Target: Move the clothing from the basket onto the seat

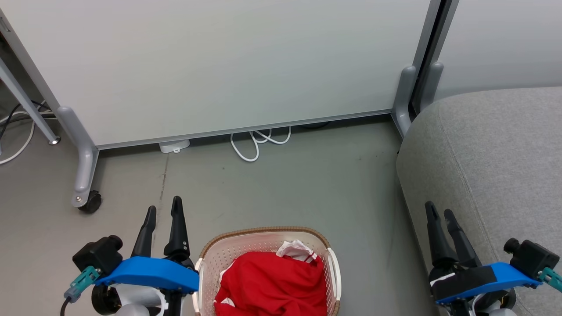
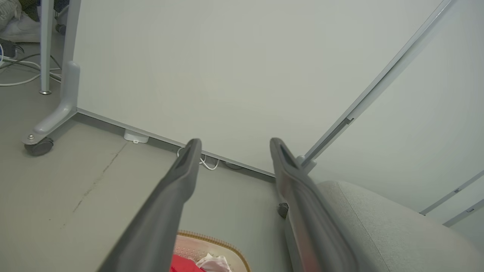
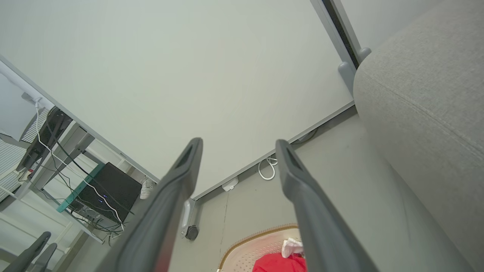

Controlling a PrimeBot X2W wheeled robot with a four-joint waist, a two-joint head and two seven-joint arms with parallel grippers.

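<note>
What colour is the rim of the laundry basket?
The basket rim is brown, braided-looking; clearest in the head view.

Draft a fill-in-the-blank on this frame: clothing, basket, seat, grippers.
1. The clothing in the basket is mostly ____ with white trim.
2. In the head view, the seat stands on the basket's ____ side.
3. The left gripper and right gripper both hover with jaws ____, holding nothing.
Missing words: red; right; open.
</note>
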